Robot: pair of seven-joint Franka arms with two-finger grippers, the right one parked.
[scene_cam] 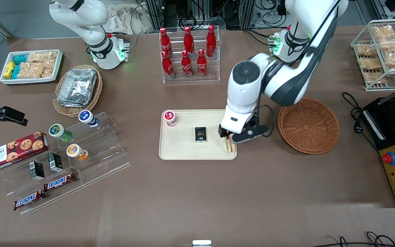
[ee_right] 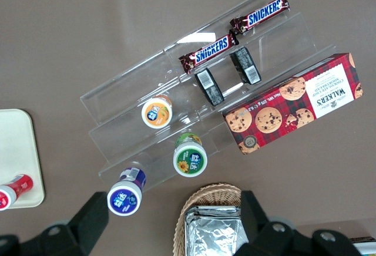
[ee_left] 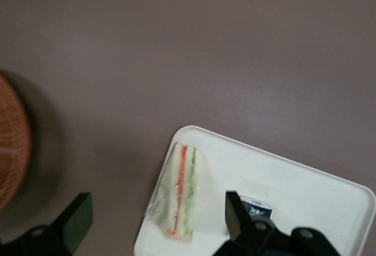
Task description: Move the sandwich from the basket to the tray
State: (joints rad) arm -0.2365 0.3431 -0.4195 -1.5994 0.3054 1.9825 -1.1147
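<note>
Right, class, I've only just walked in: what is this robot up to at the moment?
The left arm is moving a sandwich out of the round basket, now empty, onto the tray. The sandwich lies at the tray's corner nearest the basket. The gripper hangs just above it, fingers open on either side and not gripping. A small black box and a red-capped bottle are also on the tray.

The end effector, fingers spread wide, hangs just above the sandwich at the tray corner. Beside it, toward the parked arm's end, a small black box stands. The basket lies near; bare tabletop lies nearer the front camera.
</note>
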